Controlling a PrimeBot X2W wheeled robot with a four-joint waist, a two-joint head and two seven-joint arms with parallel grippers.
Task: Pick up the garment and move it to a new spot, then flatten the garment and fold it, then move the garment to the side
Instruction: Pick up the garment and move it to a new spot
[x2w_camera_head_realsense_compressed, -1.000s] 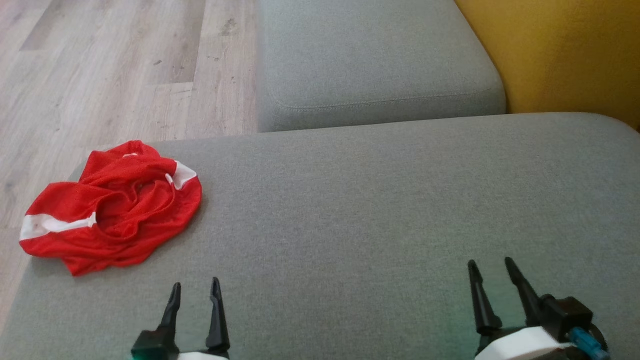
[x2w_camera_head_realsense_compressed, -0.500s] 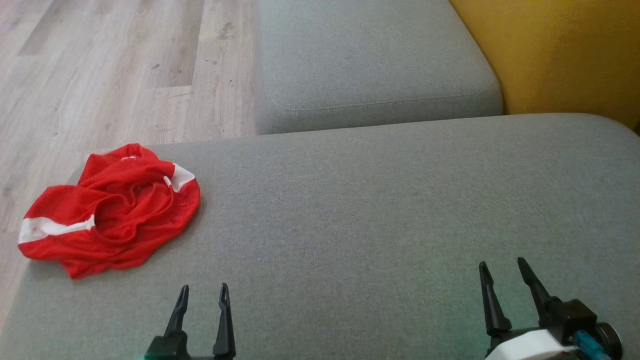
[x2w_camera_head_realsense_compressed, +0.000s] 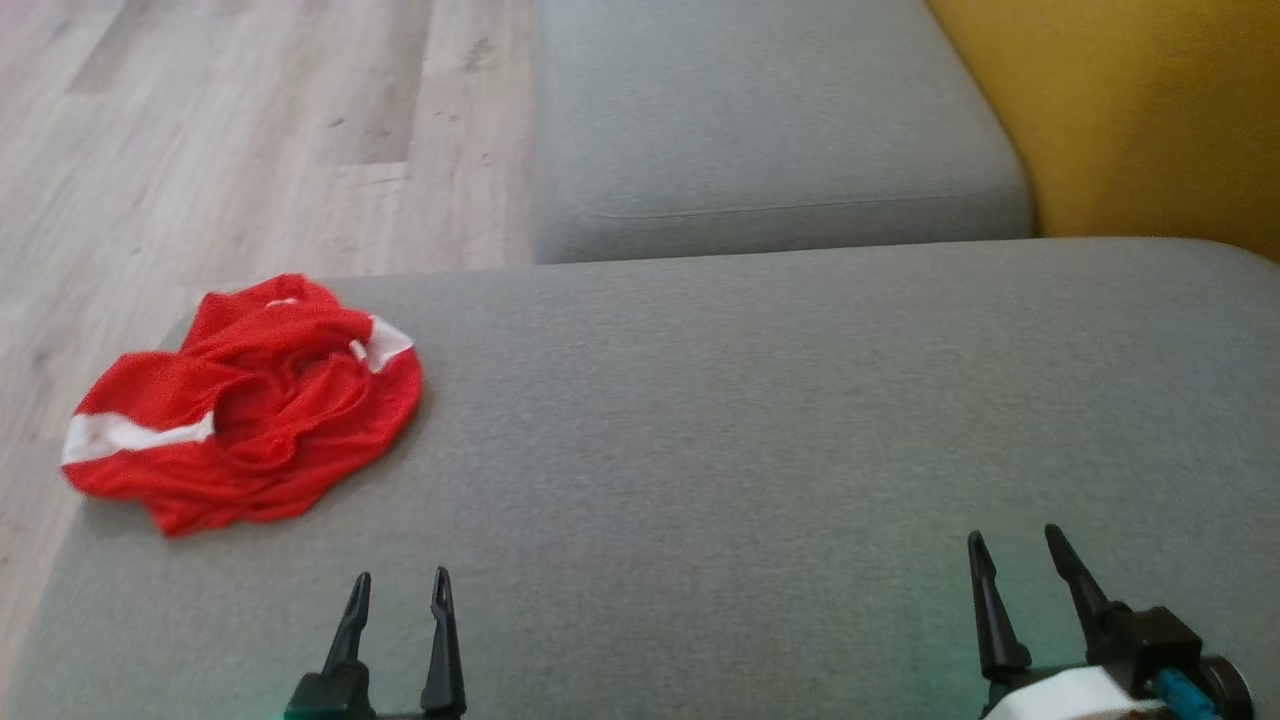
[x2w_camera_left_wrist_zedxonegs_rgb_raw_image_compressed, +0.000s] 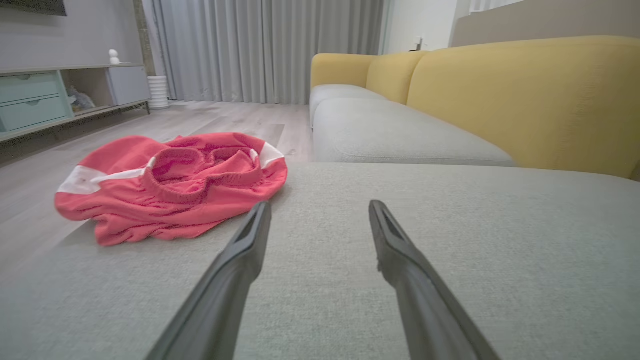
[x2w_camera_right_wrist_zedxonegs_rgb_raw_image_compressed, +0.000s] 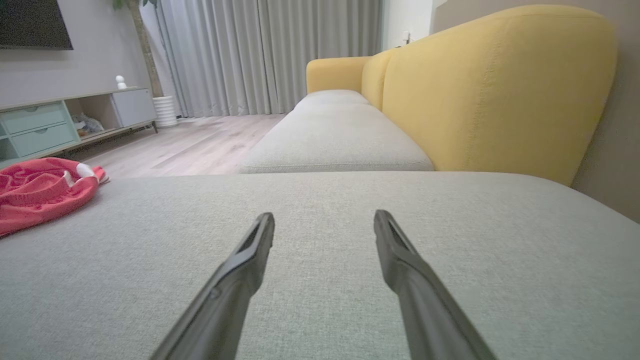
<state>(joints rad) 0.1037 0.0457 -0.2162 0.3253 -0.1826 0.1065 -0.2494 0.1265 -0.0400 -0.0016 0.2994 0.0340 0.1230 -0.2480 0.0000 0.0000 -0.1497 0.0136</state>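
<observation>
The garment (x2w_camera_head_realsense_compressed: 250, 405) is red mesh with white stripes, crumpled in a heap at the far left corner of the grey cushion (x2w_camera_head_realsense_compressed: 760, 420). It also lies ahead and left in the left wrist view (x2w_camera_left_wrist_zedxonegs_rgb_raw_image_compressed: 170, 185) and at the left edge of the right wrist view (x2w_camera_right_wrist_zedxonegs_rgb_raw_image_compressed: 40, 192). My left gripper (x2w_camera_head_realsense_compressed: 400, 582) hovers open near the cushion's front edge, below and right of the garment, apart from it. My right gripper (x2w_camera_head_realsense_compressed: 1012, 540) stands open at the lower right, nothing between its fingers.
A second grey seat cushion (x2w_camera_head_realsense_compressed: 770, 130) lies beyond, with the yellow sofa back (x2w_camera_head_realsense_compressed: 1160, 110) at the right. Wooden floor (x2w_camera_head_realsense_compressed: 220, 150) drops off left of the cushion edge. A low cabinet (x2w_camera_left_wrist_zedxonegs_rgb_raw_image_compressed: 45, 100) and curtains (x2w_camera_left_wrist_zedxonegs_rgb_raw_image_compressed: 260, 50) stand across the room.
The whole picture has shifted slightly right, so the camera moved. Both grippers sit a little lower in view. The garment has not changed shape.
</observation>
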